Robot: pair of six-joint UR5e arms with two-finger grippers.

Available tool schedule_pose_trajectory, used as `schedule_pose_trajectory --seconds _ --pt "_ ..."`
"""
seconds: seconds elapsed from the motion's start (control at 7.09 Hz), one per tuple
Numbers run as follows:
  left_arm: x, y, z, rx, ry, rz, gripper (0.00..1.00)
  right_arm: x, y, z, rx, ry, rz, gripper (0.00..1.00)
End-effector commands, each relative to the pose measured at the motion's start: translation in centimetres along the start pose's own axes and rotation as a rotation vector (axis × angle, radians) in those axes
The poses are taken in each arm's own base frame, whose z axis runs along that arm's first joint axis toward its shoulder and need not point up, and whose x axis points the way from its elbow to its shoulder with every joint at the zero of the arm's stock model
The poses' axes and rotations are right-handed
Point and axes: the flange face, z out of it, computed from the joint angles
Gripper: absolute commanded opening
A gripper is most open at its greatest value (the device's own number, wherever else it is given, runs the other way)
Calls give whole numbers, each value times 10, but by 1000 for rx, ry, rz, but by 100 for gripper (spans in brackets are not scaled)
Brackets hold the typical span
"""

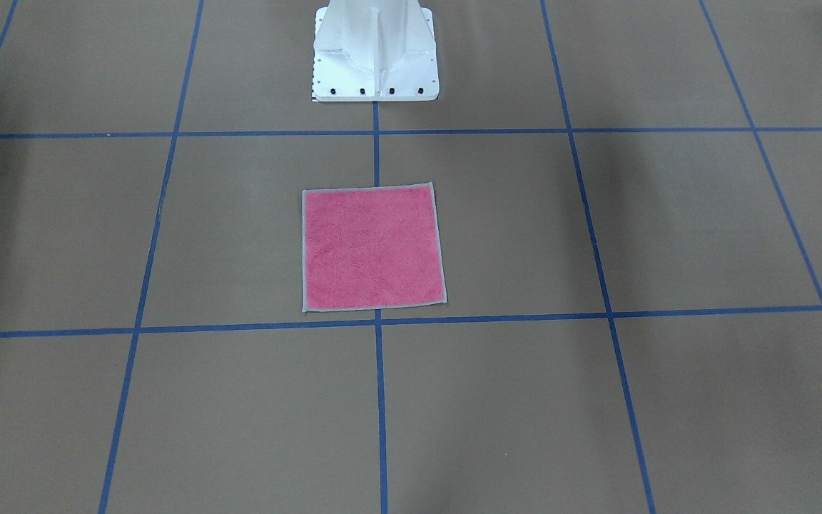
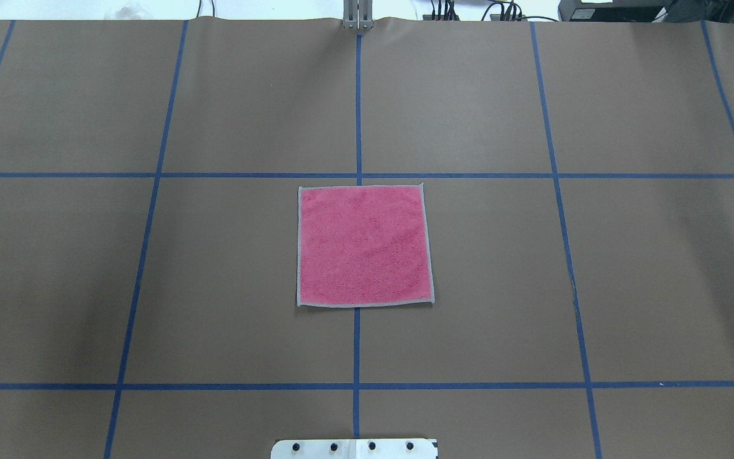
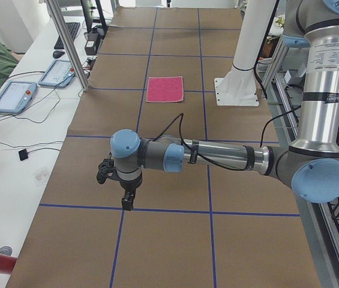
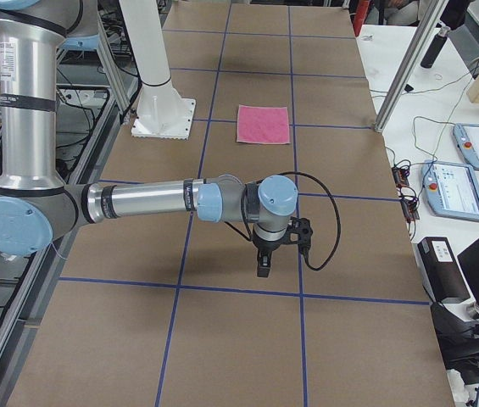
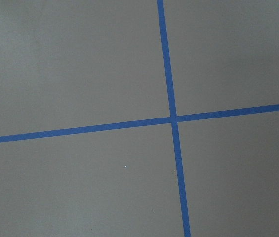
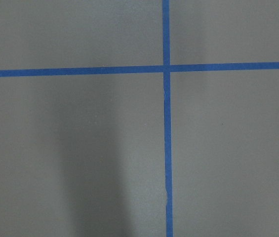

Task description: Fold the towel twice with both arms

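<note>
The towel (image 1: 373, 248) lies flat and unfolded, pink face up with a light grey trim, in the middle of the table (image 2: 364, 246). The left side view shows it small and far off (image 3: 165, 89), as does the right side view (image 4: 263, 124). Both arms are stretched out low over the table's two ends, far from the towel. The left gripper (image 3: 127, 201) points down above a blue tape line; I cannot tell whether it is open or shut. The right gripper (image 4: 263, 264) hangs the same way, and I cannot tell its state either. Both wrist views show only brown table and blue tape.
The white pedestal base (image 1: 375, 57) stands just behind the towel on the robot's side. Blue tape lines grid the brown table surface (image 2: 150, 268). Teach pendants (image 3: 13, 96) and cables lie on the side benches, and aluminium posts (image 4: 409, 68) rise at the table's far edge.
</note>
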Motion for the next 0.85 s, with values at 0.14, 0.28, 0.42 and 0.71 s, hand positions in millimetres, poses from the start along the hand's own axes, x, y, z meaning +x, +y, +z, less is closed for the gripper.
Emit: schedule_pose_trajectory --seconds 0.14,0.28,0.42,0.71 --pt "1 2 -1 2 2 1 100 -5 -2 -5 11 -2 -10 100" --pt "-1 4 1 -2 2 -4 100 -6 -3 -6 14 -1 -14 100" --pt "-1 5 1 -2 2 -4 100 -10 -6 -9 20 -1 -20 100" --pt "3 -7 -4 7 -1 3 100 -22 -22 -21 44 0 -35 100"
